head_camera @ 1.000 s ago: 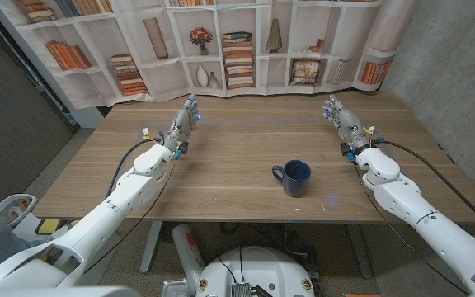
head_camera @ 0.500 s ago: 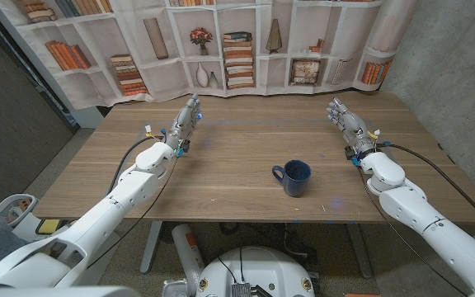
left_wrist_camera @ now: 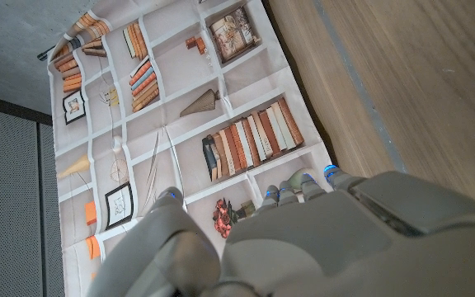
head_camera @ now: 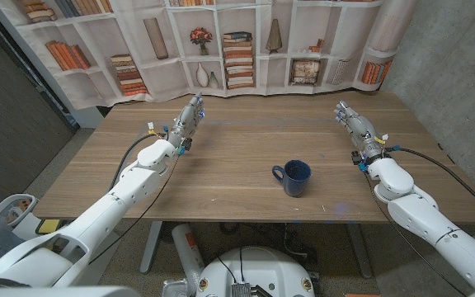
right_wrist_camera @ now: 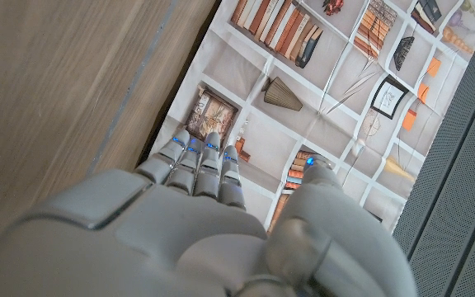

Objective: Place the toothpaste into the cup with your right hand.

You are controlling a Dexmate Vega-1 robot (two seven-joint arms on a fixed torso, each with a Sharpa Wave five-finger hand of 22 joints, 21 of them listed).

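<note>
A dark blue cup with its handle to the left stands right of the table's middle, toward the front edge. My right hand is over the table's right side, beyond and to the right of the cup, fingers straight and pointing to the far edge, holding nothing. In the right wrist view the right hand reaches toward the bookshelf backdrop. My left hand is at the far left of the table, fingers straight, holding nothing. The left wrist view has the left hand pointing at the backdrop too.
The wooden table bears only the cup; both hands are held above the table. A printed bookshelf backdrop hangs behind the far edge. A grey wall stands close on the right.
My right hand has drifted to the right, away from the cup, and its fingers have drawn closer together. The left hand has shifted slightly. The cup has not moved.
</note>
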